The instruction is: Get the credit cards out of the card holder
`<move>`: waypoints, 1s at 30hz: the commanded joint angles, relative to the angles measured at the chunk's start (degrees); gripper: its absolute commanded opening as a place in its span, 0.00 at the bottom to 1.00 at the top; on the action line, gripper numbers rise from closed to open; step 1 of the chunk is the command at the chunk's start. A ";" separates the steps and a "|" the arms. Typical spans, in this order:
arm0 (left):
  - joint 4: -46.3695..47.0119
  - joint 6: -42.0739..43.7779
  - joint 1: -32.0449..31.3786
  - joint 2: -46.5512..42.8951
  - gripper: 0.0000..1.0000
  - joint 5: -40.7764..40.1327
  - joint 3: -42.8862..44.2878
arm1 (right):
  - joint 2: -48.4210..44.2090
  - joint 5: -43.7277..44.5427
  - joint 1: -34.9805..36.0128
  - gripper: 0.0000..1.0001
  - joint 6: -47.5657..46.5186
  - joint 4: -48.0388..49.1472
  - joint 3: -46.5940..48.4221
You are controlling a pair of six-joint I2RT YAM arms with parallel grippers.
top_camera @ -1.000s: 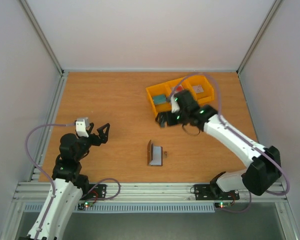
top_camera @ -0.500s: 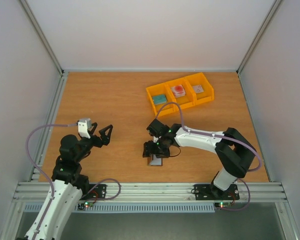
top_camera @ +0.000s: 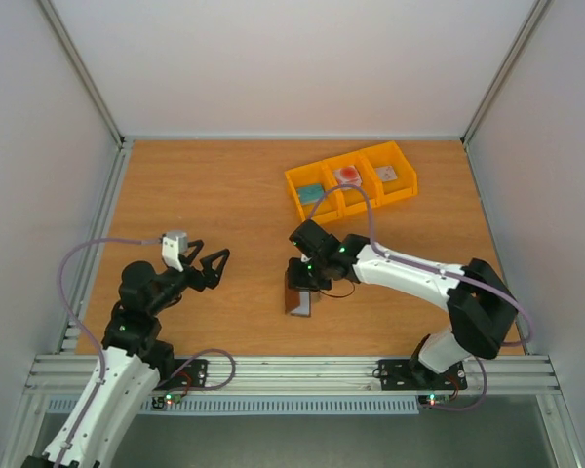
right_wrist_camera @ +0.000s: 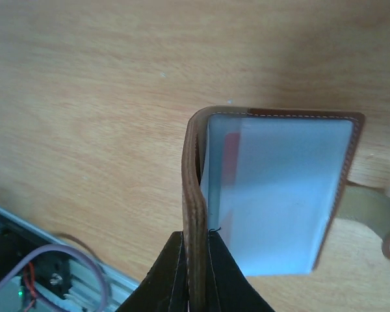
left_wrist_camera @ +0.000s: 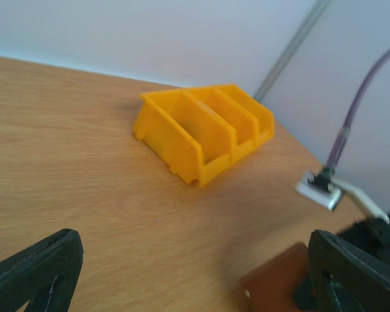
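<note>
The brown leather card holder [top_camera: 298, 300] lies open on the table in front of the arms, one flap standing upright. My right gripper [top_camera: 303, 280] is shut on that upright flap [right_wrist_camera: 194, 195]; in the right wrist view the fingertips [right_wrist_camera: 196, 237] pinch its leather edge. The grey-blue lining [right_wrist_camera: 279, 195] faces up, and a red strip of a credit card [right_wrist_camera: 231, 153] shows in the pocket. A pale packet with a red spot [top_camera: 348, 175] lies in the bin's middle compartment. My left gripper [top_camera: 213, 255] hovers open to the left of the holder [left_wrist_camera: 273, 286], with nothing between its fingers [left_wrist_camera: 39, 270].
The yellow three-part bin [top_camera: 298, 182] stands at the back right, also seen ahead in the left wrist view [left_wrist_camera: 182, 140]. A bluish item [top_camera: 312, 192] and a greyish item [top_camera: 388, 174] lie in its outer compartments. The holder's snap tab [right_wrist_camera: 374, 211] sticks out sideways.
My right arm came down from the bin to the card holder and shut on its upright flap. The red-spotted packet now lies uncovered in the bin. My left gripper edged right.
</note>
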 commanded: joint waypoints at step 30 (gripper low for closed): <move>36.43 70.61 -31.45 36.66 0.97 -5.19 19.55 | -20.02 19.73 0.50 0.01 5.94 9.73 12.28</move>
